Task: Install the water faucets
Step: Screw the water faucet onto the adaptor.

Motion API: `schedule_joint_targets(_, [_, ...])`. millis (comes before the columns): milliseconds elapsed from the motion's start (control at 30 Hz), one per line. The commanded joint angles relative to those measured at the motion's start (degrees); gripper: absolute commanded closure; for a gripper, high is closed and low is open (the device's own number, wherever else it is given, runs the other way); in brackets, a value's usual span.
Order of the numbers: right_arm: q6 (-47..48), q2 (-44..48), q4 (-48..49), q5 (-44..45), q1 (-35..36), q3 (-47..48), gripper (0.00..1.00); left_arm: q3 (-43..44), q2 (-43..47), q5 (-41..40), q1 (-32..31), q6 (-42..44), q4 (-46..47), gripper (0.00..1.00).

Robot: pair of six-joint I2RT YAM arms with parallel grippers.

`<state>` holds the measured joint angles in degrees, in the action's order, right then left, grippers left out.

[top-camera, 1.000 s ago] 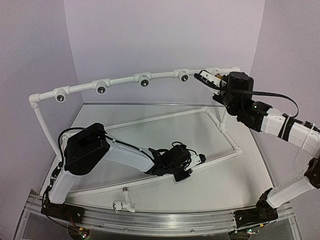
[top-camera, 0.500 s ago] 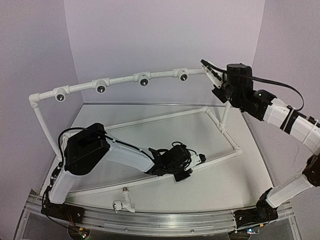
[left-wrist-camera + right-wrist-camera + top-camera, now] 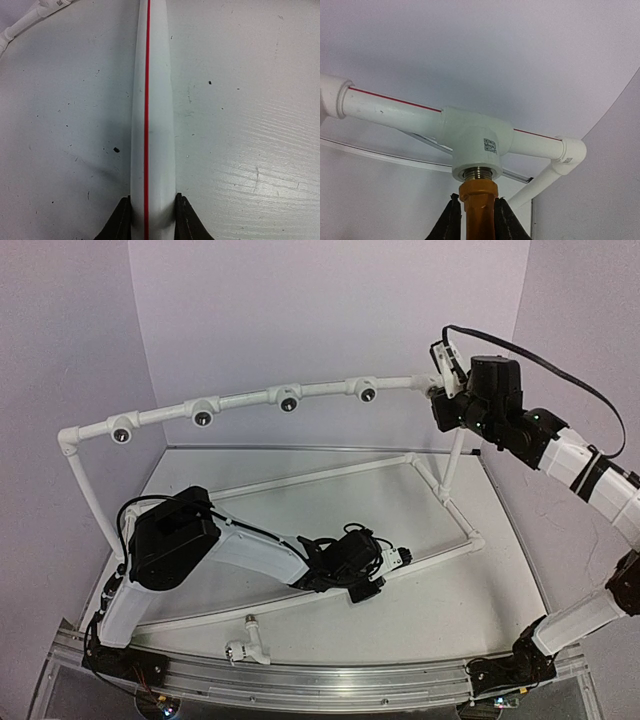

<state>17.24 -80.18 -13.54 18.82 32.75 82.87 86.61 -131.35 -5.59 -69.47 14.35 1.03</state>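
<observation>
Water faucets, two here: the white faucet (image 3: pixel 247 645) lies loose at 6 o'clock on the table (image 3: pixel 450 610), right by the arm bases. Mid-table, the left gripper (image 3: pixel 152 220) is clamped on the frame's lower pipe (image 3: pixel 150 100). Far off at 1 o'clock, the right gripper (image 3: pixel 476 220) pinches the yellow-orange faucet (image 3: pixel 478 197), its metal thread at the mouth of the tee socket (image 3: pixel 475 142). They look like light, rigid, slick plastic to me, so I'd grab the body, not the handle.

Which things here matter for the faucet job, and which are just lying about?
Job: yellow-orange faucet in right gripper; white faucet on table; pipe frame, clamped by left gripper.
Idle: metal rail; purple backdrop.
</observation>
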Motion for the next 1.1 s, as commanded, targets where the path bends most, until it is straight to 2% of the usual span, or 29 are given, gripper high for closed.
schedule_joint_targets(0, [-8.9, -1.8, -4.5, -11.4, -1.7, -0.5, 1.0, -4.5, -6.0, 8.7, -3.0, 2.8, -17.4, 1.0])
schedule_joint_targets(133, [-8.5, -1.6, -6.5, -13.0, -2.8, 0.8, 1.0, -4.4, -6.0, 8.7, -3.0, 2.8, -17.5, 1.0])
schedule_joint_targets(233, [-5.0, -2.1, -9.5, -9.9, -2.9, 2.1, 1.0, -4.4, -6.2, 8.7, -3.0, 2.8, -17.5, 1.0])
schedule_joint_targets(267, [-3.9, -1.8, -10.3, -9.5, -2.8, 2.3, 0.94, -4.3, -6.3, 8.7, -3.0, 2.8, -17.5, 1.0])
schedule_joint_targets(333, [-3.1, -0.7, -12.2, -10.3, -2.8, 3.4, 0.61, -4.3, -6.3, 8.6, -3.0, 2.8, -17.5, 1.0])
schedule_joint_targets(400, [-3.2, 1.2, -14.2, -12.7, -2.8, 4.2, 0.39, -4.2, -6.4, 8.5, -3.0, 2.8, -17.5, 1.0])
schedule_joint_targets(467, [-2.6, 3.1, -16.1, -14.6, -2.8, 4.4, 0.26, -3.9, -6.6, 8.4, -3.0, 2.8, -17.5, 1.0])
schedule_joint_targets(533, [-1.0, 5.4, -16.8, -14.3, -2.8, 3.1, 0.18, -3.8, -6.8, 8.4, -3.0, 2.7, -17.5, 1.0])
schedule_joint_targets(600, [4.9, 8.6, -16.5, -13.1, -2.7, -0.4, 0.12, -3.8, -6.7, 8.4, -3.0, 2.7, -17.6, 1.0])
schedule_joint_targets(733, [19.2, 10.5, -10.1, -3.6, -2.8, -6.4, 0.1, -3.7, -6.9, 8.4, -3.0, 2.8, -17.7, 1.0])
schedule_joint_targets(833, [25.9, 10.8, -1.4, 1.9, -2.8, -8.9, 0.18, -3.3, -7.1, 8.3, -3.0, 2.6, -17.9, 1.0])
schedule_joint_targets(933, [29.4, 12.2, 4.3, -0.4, -2.8, -10.8, 0.26, -2.8, -7.6, 8.0, -3.0, 2.5, -18.2, 1.0])
schedule_joint_targets(1067, [33.6, 11.9, 8.2, -1.2, -2.4, -12.6, 0.3, -2.5, -7.9, 8.0, -3.0, 2.6, -18.5, 1.0])
